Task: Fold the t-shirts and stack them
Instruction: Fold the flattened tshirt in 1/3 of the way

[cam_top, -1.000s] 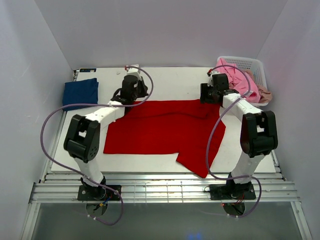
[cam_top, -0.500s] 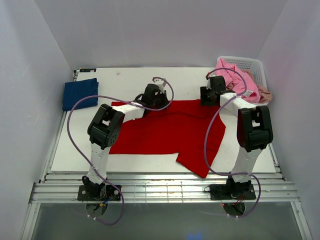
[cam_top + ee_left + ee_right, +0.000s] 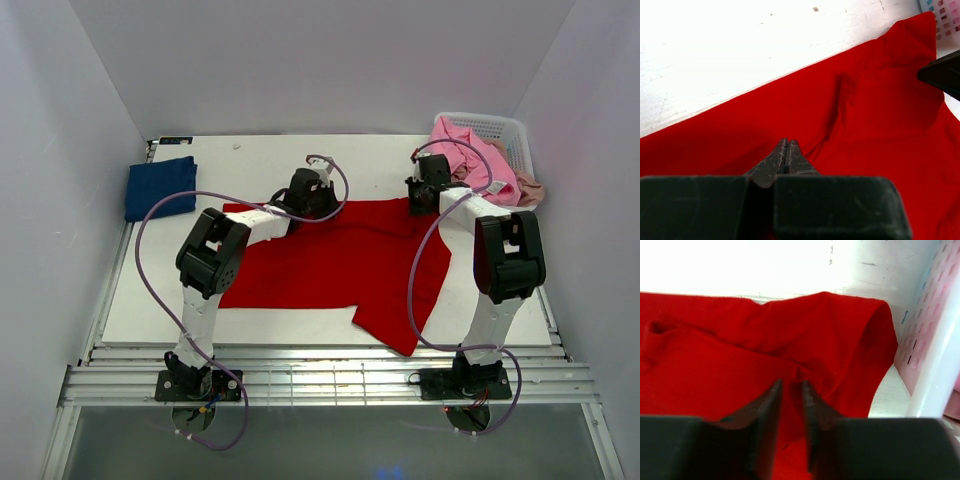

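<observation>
The counter (image 3: 370,160) is a flat white board, scuffed in places, with a slatted metal rail along its 6 o'clock edge. It is enclosed by plain pale walls (image 3: 320,60) at 9, 12 and 3 o'clock. A white plastic lattice basket (image 3: 505,125) stands in the 2 o'clock corner. A crumpled pink t-shirt (image 3: 470,155) spills over its near rim, and a beige garment (image 3: 530,190) bunches at its 4 o'clock side. A navy t-shirt (image 3: 160,185), folded to a rough square, lies flat at 10 o'clock, well apart from the rest. The red t-shirt (image 3: 330,265) is soft matte cloth spread across the centre of the counter. Its far edge is rumpled and one flap hangs toward 5 o'clock. Its 2 o'clock corner lies just beside the basket wall. The left end effector (image 3: 787,142) is closed, its dark fingertips pressed together and empty, touching or just above the cloth near the shirt's far edge, with creases radiating from them. The right end effector (image 3: 790,385) sits at the shirt's 2 o'clock corner, its fingers narrowly apart with a ridge of red cloth between them. Whether it clamps that ridge cannot be told.
</observation>
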Robot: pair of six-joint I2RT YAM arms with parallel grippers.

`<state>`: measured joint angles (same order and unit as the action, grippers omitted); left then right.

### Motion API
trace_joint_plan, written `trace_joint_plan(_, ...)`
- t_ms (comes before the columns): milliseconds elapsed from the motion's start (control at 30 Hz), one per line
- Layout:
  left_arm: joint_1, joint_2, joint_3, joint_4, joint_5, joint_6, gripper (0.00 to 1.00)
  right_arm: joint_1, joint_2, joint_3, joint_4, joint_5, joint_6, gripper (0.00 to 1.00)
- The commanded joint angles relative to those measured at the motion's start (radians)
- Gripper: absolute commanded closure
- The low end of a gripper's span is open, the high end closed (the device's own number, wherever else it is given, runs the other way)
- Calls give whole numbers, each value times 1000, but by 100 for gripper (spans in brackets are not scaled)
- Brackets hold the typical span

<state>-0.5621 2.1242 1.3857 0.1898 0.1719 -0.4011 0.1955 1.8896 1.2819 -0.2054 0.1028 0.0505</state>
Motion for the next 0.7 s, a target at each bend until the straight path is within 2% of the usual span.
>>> trace_joint_plan(0,-2,20,-10,17,-6,4,100,-7,17,-9,29,-9,-3,77)
trace_joint_plan(133,-2,31,-16,17,-8,2,100,-7,-4,-29,27,-31,-1,87)
trace_joint_plan(367,-2,39,-22,17,-2,-2,100,-4,-156,-145,20,-132,-3,87)
trace_joint_plan(667,-2,31,-30,16,-5,-5,100,18,-310,-305,-80,-132,3,86)
